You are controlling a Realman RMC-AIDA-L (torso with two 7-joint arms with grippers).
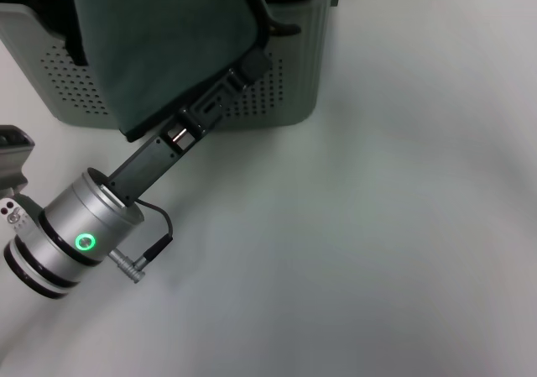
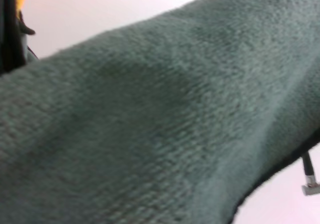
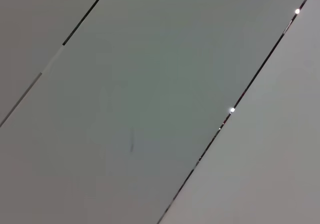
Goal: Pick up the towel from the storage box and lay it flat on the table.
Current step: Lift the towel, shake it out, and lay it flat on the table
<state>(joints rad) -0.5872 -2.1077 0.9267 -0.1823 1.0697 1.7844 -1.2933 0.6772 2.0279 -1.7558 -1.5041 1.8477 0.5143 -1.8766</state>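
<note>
Towel position: draped over the left arm's forward section at 11 o'clock in the head view, grey-teal face outward, hanging in front of the storage box and above the box's front wall. A black stitched edge runs along the towel's lower border and up its 1 o'clock side.

Left pincer: reaches toward 1 o'clock from the silver wrist housing at 8 o'clock, up to the box rim. Cloth covers the fingers, so clenched or released cannot be told from these views. A green ring light glows on the wrist housing, and a black cable with a metal plug loops just beside it.

Left wrist view: grey-teal pile of the towel fills nearly the whole field, with a sliver of mustard-yellow at the 10 o'clock corner and a black edge beside it.

Storage box: grey-green, perforated walls, standing on the white bench at 12 o'clock. Its interior is hidden by the cloth.

Right arm: not visible in the head view. The right wrist view shows only flat grey panels with thin dark seams.
</note>
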